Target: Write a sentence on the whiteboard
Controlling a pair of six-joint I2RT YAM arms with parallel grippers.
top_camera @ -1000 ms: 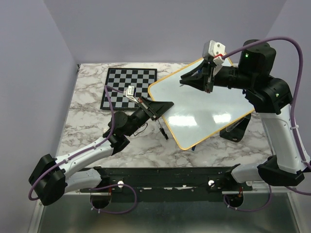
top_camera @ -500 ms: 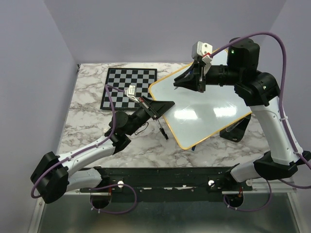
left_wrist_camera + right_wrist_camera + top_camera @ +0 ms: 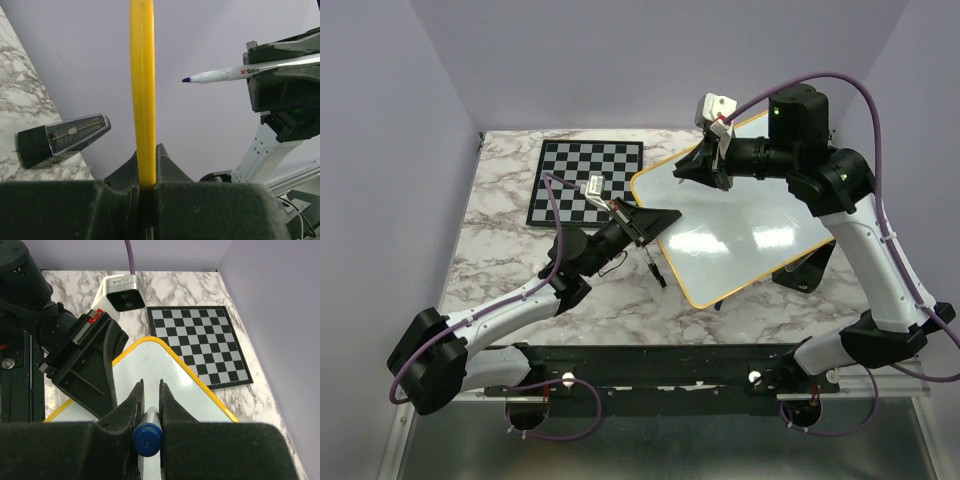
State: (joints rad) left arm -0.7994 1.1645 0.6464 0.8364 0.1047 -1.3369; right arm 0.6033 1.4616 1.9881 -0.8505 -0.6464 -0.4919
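Observation:
The whiteboard, white with a yellow frame, is tilted up off the table. My left gripper is shut on its left edge; in the left wrist view the yellow frame stands clamped between the jaws of that gripper. My right gripper is shut on a white marker with a blue end, hovering over the board's upper left corner. The marker's blue tip is bare and apart from the board. No blue sentence shows on the white surface.
A black-and-white chessboard lies flat at the back left of the marble table. A small black stick lies below the left gripper. A black wedge-shaped object sits under the board's right side.
My right arm has swung left with the marker, from the board's upper middle to its upper left corner. The left arm and the board have stayed put.

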